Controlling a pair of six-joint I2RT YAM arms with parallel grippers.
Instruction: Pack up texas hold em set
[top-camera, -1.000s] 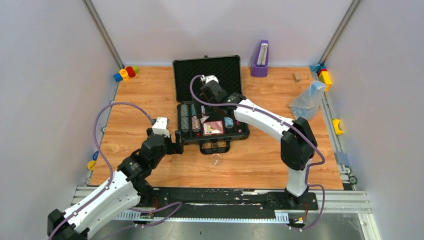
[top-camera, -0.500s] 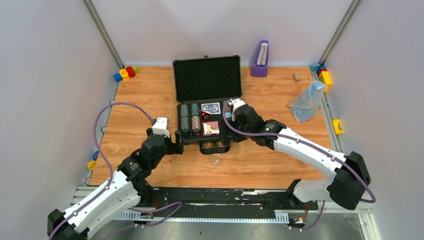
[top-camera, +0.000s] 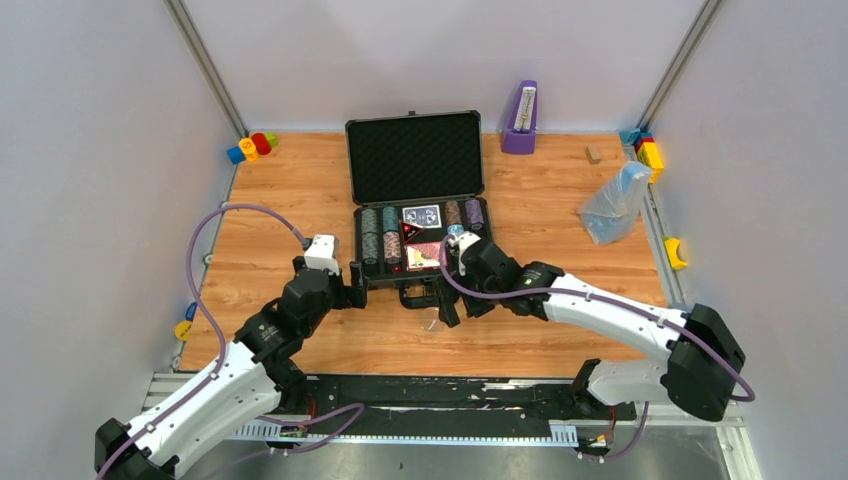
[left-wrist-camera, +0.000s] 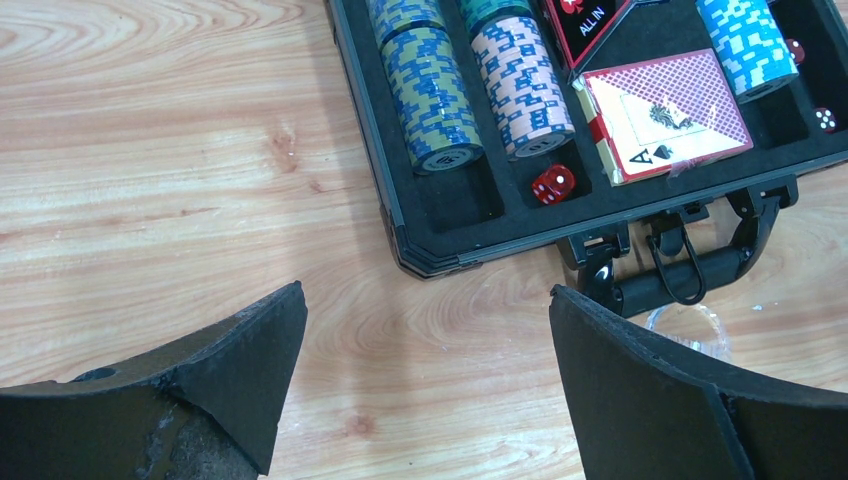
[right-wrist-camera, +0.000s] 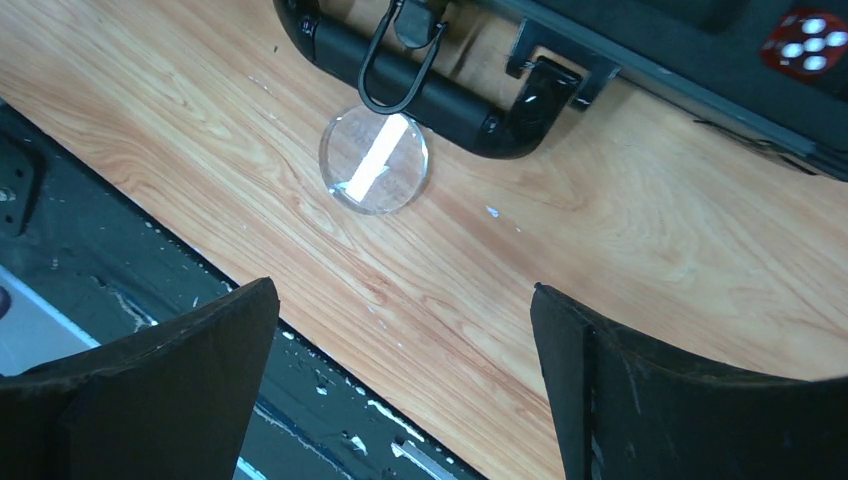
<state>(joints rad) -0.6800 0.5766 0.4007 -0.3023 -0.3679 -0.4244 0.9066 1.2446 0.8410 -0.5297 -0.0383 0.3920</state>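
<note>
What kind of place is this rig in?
Probably a lab data-collection cell: a wood tabletop boxed in by plain walls on aluminium posts, two arms bolted to a black rail at its near edge, toy blocks parked in corners.

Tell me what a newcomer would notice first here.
An open black case sits mid-table, its tray packed with striped chip rolls, a card deck and red dice. A clear disc lies on the table just in front of its handle, with the right tool open close by.
</note>
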